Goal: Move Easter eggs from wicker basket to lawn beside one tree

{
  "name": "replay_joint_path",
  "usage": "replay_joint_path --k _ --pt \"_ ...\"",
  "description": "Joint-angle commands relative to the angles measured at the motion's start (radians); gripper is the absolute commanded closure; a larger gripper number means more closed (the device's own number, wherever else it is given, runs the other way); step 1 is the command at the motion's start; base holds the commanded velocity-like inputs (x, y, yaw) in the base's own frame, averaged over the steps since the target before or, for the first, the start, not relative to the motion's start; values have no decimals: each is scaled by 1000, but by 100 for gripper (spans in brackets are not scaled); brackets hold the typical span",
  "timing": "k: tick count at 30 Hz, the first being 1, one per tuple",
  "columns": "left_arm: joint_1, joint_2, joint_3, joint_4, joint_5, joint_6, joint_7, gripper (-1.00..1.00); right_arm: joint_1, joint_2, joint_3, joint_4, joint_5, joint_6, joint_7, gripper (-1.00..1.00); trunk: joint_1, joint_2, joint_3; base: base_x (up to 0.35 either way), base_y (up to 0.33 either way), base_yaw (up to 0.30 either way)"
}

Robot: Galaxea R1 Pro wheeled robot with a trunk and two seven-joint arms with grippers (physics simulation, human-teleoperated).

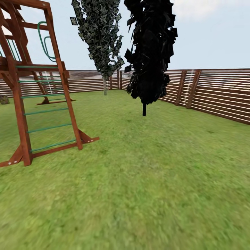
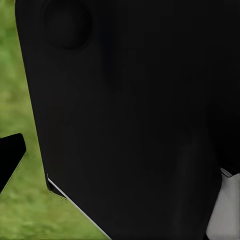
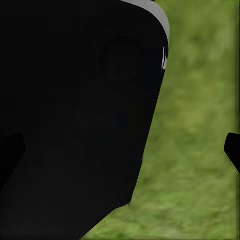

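Two dark cone-shaped trees (image 1: 151, 52) stand upright on the lawn (image 1: 146, 180); finger state cannot be told.

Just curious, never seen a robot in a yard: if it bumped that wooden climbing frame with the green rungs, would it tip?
Probably not. The climbing frame stands on splayed feet flat on the lawn, with thick-looking beams, so it is likely heavy and stiff.
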Motion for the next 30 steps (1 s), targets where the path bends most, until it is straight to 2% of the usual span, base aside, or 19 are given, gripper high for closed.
replay_joint_path --k 1,30 --pt "1 0 0 -2 -1 0 -3 -100 -1 0 5 2 2 0 1 -100 1 0 -1 335 0 -2" --pt "1 0 0 -2 1 0 -3 -100 -1 0 5 2 2 0 1 -100 1 0 -1 335 0 0"
